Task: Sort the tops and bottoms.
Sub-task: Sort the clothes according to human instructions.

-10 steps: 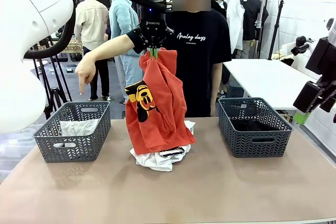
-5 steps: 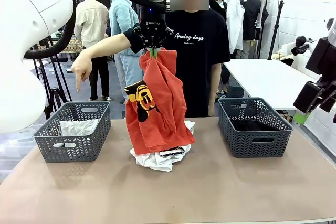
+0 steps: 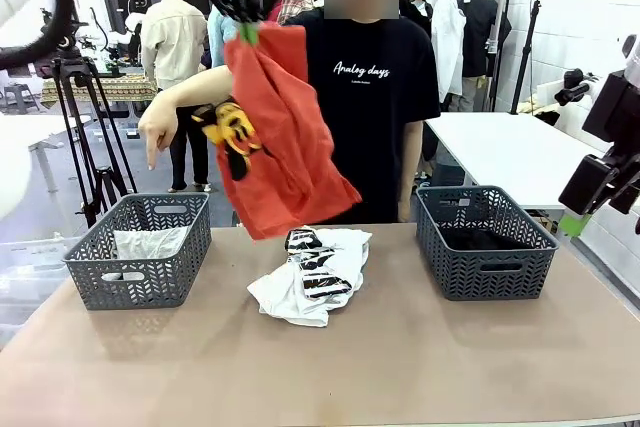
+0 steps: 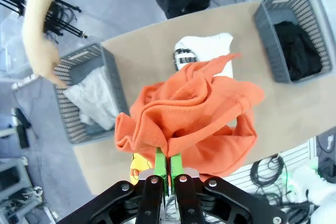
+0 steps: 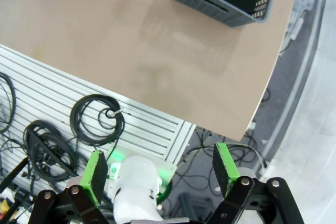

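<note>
The left gripper (image 4: 168, 157), fingers pinched shut on the orange top (image 3: 280, 137), holds it high above the bench (image 3: 420, 367), probably bound for the left basket (image 3: 140, 272) where a person's hand (image 3: 158, 132) points; the right gripper (image 5: 160, 171) gapes empty.

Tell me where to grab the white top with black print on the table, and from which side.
Pinch the white top at the raised, bunched folds by its black print, coming straight down from above. It lies as a crumpled heap flat on the table, no edge hanging free, so a sideways approach would probably just push it.
</note>
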Tool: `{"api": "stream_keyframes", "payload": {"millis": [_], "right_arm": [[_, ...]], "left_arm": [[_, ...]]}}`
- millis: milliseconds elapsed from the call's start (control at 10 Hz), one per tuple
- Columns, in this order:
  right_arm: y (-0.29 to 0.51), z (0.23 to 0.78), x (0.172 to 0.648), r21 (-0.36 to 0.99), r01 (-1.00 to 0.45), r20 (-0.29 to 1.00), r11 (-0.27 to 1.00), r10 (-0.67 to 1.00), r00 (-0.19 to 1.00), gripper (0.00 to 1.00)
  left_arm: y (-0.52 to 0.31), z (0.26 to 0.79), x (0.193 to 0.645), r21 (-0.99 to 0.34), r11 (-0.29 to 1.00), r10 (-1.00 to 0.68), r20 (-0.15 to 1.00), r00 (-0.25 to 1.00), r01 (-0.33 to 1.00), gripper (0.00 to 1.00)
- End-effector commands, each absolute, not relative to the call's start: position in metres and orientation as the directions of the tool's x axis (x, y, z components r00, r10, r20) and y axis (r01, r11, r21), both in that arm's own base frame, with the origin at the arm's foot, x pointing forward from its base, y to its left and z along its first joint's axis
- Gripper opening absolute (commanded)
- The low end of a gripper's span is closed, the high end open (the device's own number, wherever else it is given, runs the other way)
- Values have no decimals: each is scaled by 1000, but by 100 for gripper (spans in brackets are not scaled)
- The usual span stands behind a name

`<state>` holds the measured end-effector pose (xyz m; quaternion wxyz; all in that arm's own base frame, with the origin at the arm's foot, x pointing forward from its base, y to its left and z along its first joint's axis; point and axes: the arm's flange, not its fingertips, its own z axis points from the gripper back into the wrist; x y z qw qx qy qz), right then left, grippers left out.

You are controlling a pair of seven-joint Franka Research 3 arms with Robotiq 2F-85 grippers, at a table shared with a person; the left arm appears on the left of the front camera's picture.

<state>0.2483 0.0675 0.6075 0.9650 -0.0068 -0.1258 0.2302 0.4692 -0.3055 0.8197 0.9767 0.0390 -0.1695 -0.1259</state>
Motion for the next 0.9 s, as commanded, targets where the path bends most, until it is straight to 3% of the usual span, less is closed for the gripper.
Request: {"api": "stream_keyframes", "payload": {"millis": [0, 100, 200, 600, 800], "right_arm": [[68, 606, 248, -72, -440, 229, 895, 444, 866, 100], [68, 606, 248, -72, -440, 229, 895, 444, 866, 100], [68, 606, 248, -72, -440, 229, 895, 444, 866, 100], [68, 606, 248, -72, -440, 229, 895, 444, 866, 100], [68, 606, 248, -72, -440, 229, 895, 444, 866, 100]], "left_arm": [[-294, 886, 505, 180, 954, -288, 313, 905, 242, 0], [-276, 893, 509, 199, 969, -206, 323, 924, 147, 0], [-282, 834, 465, 143, 960, -276, 325, 905, 241, 0], [-275, 833, 467, 161, 958, -278, 311, 909, 238, 0], [-228, 853, 489, 99, 989, -146, 468, 871, 113, 0]]}}
